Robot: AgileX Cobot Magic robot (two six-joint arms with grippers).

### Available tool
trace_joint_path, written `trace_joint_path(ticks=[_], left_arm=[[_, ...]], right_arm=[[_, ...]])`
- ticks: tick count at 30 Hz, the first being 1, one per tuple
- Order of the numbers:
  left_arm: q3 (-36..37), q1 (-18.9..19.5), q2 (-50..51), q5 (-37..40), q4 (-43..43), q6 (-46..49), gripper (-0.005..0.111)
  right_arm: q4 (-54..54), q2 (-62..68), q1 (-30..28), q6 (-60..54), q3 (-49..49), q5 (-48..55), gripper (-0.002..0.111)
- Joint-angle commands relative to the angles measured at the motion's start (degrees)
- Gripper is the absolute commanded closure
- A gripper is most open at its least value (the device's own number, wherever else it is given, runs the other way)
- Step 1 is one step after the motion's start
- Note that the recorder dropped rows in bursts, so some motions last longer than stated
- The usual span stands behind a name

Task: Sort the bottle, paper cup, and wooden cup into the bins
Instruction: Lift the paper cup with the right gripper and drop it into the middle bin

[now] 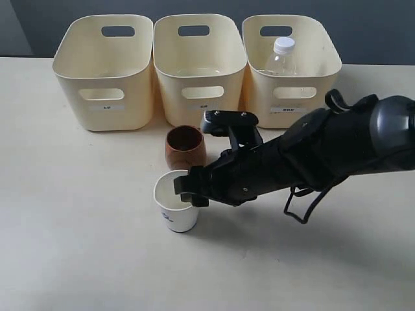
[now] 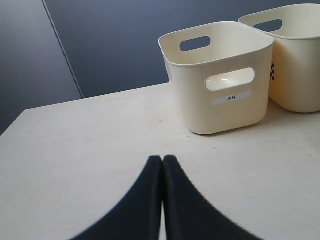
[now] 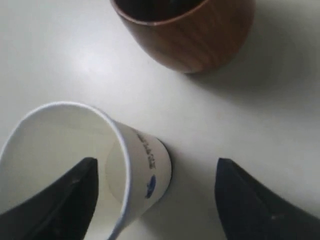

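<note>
The white paper cup (image 1: 175,210) stands upright on the table, its blue mark low on the wall (image 3: 145,167). My right gripper (image 1: 189,192) (image 3: 156,162) is open and straddles the cup's near wall. One finger (image 3: 65,200) hangs over the cup's mouth and the other (image 3: 255,200) is outside it. Just behind stands the brown wooden cup (image 1: 185,149) (image 3: 195,35), empty and upright. The clear bottle (image 1: 280,58) with its white cap stands inside the right bin (image 1: 293,87). My left gripper (image 2: 162,159) is shut and empty over bare table.
The left bin (image 1: 104,84) (image 2: 220,105) and middle bin (image 1: 201,81) (image 2: 300,75) stand in a row with the right one along the back of the table. My right arm (image 1: 337,146) stretches in from the right, in front of the right bin.
</note>
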Motion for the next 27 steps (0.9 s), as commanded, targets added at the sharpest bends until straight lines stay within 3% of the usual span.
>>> trace_joint_path(ticks=[1, 3, 5, 9, 21, 27], left_arm=[[0.07, -0.18, -0.28, -0.05, -0.28, -0.11, 0.107], [0.07, -0.18, -0.28, -0.05, -0.28, -0.11, 0.107], [0.07, -0.18, -0.28, -0.05, -0.28, -0.11, 0.107], [0.07, -0.18, -0.28, -0.05, -0.28, -0.11, 0.107], [0.07, -0.18, -0.28, -0.05, -0.28, -0.11, 0.107], [0.07, -0.18, -0.28, -0.05, -0.28, -0.11, 0.107]], right_arm=[[0.07, 1.12, -0.03, -0.19, 0.1, -0.39, 0.045], [0.07, 1.12, -0.03, -0.31, 0.1, -0.41, 0.046], [0.07, 1.12, -0.03, -0.31, 0.1, -0.41, 0.058], [0.07, 1.02, -0.03, -0.79, 0.1, -0.41, 0.107], [-1.84, -9.62, -0.03, -0.88, -1.07, 4.83, 0.107], [-1.84, -16.2, -0.03, -0.88, -3.67, -5.38, 0.107]])
